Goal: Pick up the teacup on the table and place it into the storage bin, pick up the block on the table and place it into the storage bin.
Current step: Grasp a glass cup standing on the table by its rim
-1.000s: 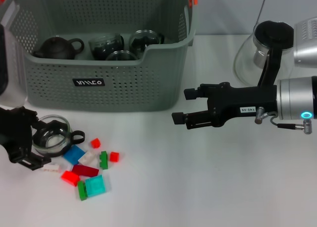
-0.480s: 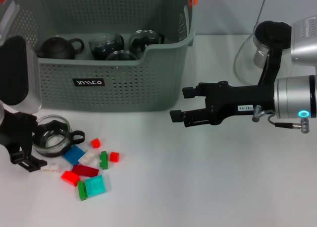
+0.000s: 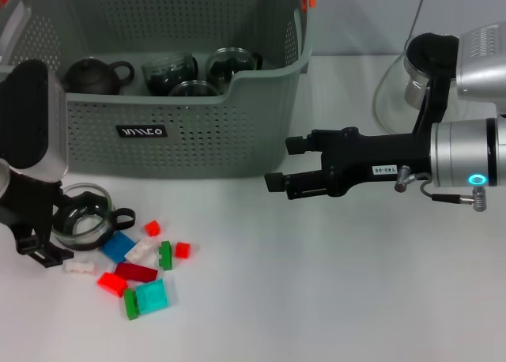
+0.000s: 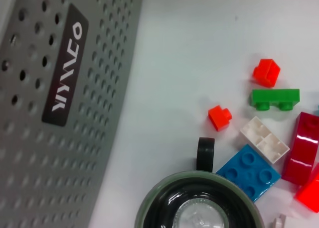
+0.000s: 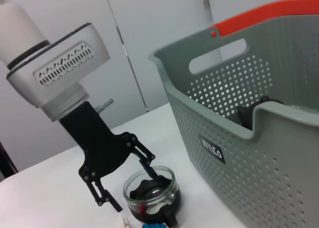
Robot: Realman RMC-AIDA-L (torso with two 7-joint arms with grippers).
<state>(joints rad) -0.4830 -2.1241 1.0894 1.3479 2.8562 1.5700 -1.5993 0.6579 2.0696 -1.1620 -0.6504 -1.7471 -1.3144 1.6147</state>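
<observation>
my left gripper (image 3: 49,226) is low at the near left of the table, wrist pointing down, its black fingers (image 5: 144,161) spread wide apart with linkages splayed. my right arm reaches in level from the right side, forearm horizontal, a ring light glowing at the wrist. my right gripper (image 3: 286,163) points toward the left, hanging above the surface, fingers parted with nothing between them.

White table (image 3: 316,299) – storage bin (image 3: 198,145), teacup (image 3: 79,218), scattered blocks (image 3: 142,271), glass pot (image 3: 399,93)
</observation>
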